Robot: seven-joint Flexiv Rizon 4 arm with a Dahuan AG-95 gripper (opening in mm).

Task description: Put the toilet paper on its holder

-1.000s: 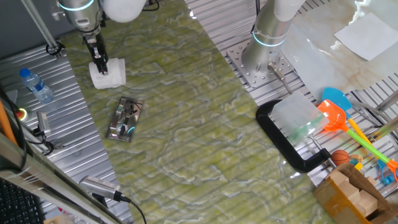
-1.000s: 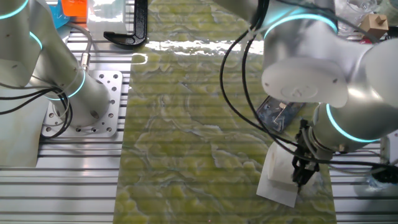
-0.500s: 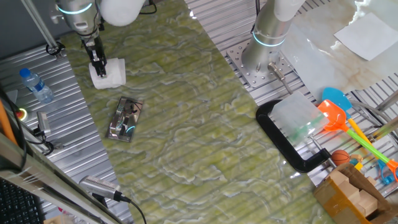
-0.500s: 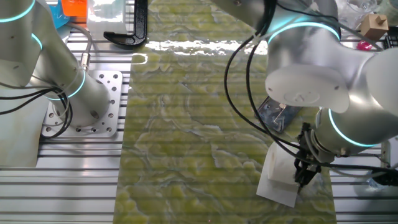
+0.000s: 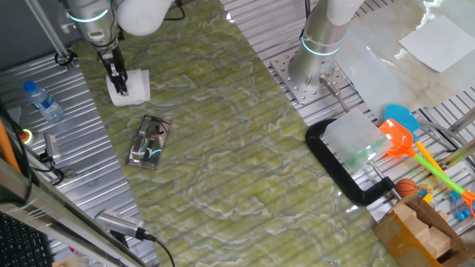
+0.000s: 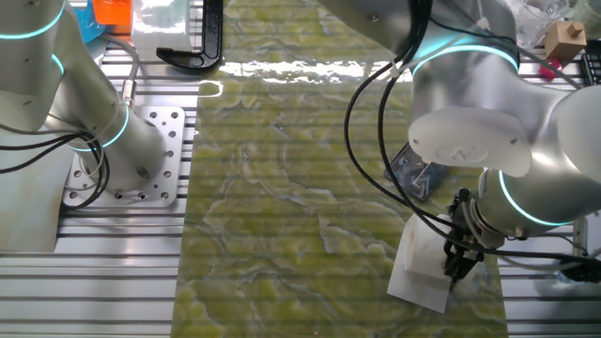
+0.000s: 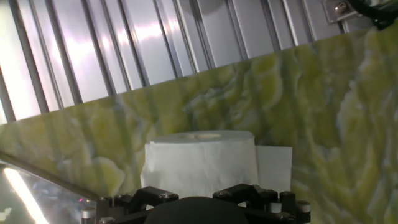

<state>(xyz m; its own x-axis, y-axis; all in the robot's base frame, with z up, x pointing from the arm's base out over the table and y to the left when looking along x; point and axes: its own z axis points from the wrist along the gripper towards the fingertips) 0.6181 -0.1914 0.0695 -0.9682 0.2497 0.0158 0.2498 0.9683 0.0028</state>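
Observation:
The toilet paper (image 5: 132, 85) is a white roll on the green mat at the far left, with a loose sheet under it. It also shows in the other fixed view (image 6: 424, 259) and fills the low middle of the hand view (image 7: 200, 163). My gripper (image 5: 118, 80) reaches down onto the roll's left part, fingers close together and pinching its wall; it meets the roll's right edge in the other fixed view (image 6: 457, 271). The fingertips are hidden in the hand view. The holder (image 5: 149, 142), a shiny plate with a dark bracket, lies just in front of the roll, apart from it (image 6: 419, 173).
A water bottle (image 5: 42, 101) lies on the ribbed metal left of the roll. A black C-clamp (image 5: 343, 169) and coloured toys (image 5: 407, 135) are at the right. A second arm's base (image 5: 318, 53) stands at the back. A white sheet (image 5: 438, 41) lies far right.
The arm above the gripper has shifted slightly downward. The fingertips stay at the roll, and roll and holder have hardly moved.

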